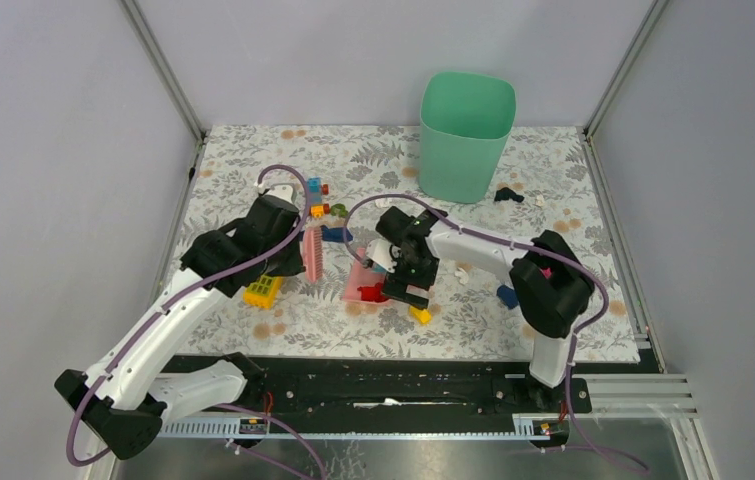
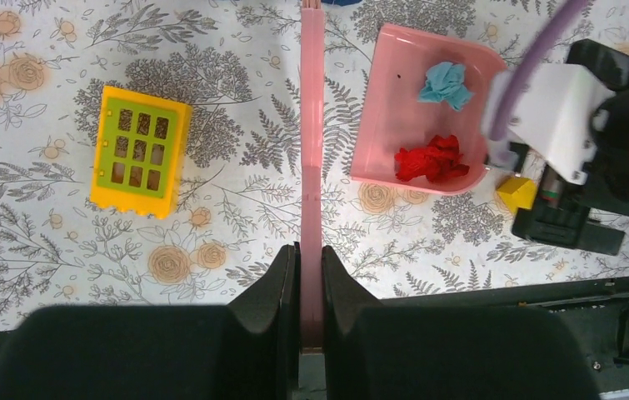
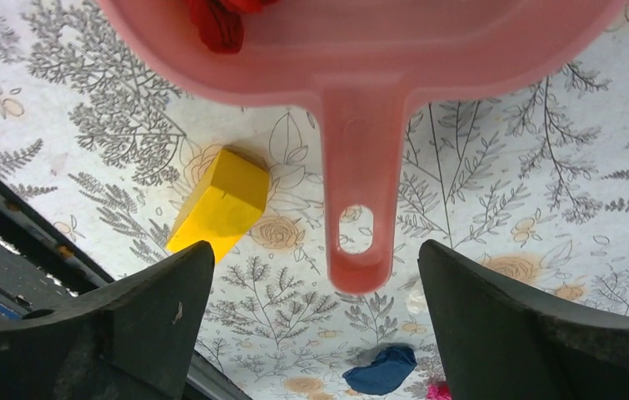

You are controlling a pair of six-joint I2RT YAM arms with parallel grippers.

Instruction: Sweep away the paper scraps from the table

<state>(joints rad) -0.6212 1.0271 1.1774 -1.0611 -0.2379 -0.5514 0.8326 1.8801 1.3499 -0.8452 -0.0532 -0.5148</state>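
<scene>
The left gripper (image 2: 311, 254) is clamped on the thin handle of a pink brush (image 2: 312, 150), held on edge over the leaf-printed table (image 1: 253, 160) just left of a pink dustpan (image 2: 402, 100). The right gripper (image 3: 315, 250) hangs with its fingers spread wide on either side of the dustpan's handle (image 3: 361, 192), touching neither side. A red crumpled scrap (image 2: 431, 158) and a light blue one (image 2: 446, 83) lie in the pan. Small white paper scraps (image 1: 462, 272) lie loose on the table, one just right of the right wrist, another near the green bin (image 1: 466, 135). A yellow window brick (image 2: 137, 150) sits left of the brush and a yellow block (image 3: 221, 204) beside the pan.
</scene>
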